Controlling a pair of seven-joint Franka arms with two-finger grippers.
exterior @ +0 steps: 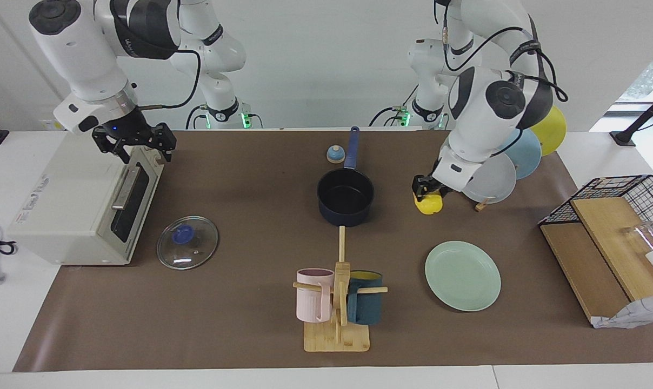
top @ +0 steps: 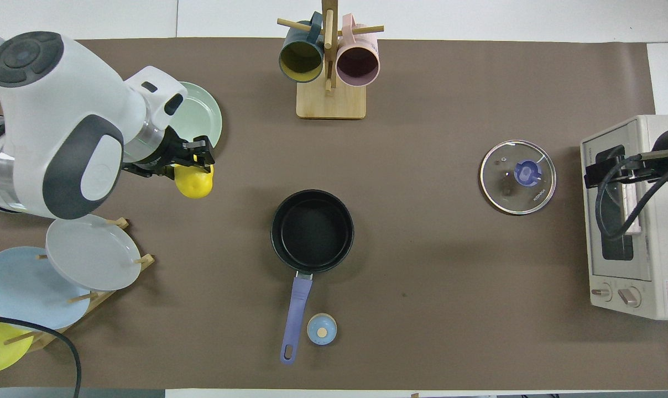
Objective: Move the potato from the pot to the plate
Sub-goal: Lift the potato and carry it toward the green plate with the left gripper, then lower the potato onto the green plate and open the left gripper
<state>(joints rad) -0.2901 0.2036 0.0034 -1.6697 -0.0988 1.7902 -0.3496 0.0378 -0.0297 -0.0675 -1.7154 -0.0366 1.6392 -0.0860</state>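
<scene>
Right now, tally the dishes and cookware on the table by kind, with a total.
Plates: 4 (mint, grey, blue, yellow)
Mugs: 2 (pink, teal)
Pot: 1
Glass lid: 1
Total: 8

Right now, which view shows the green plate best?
Facing view: the whole plate lies unobstructed, bare. In the overhead view the left arm covers most of it, leaving one rim section visible beside the left gripper holding the potato.
</scene>
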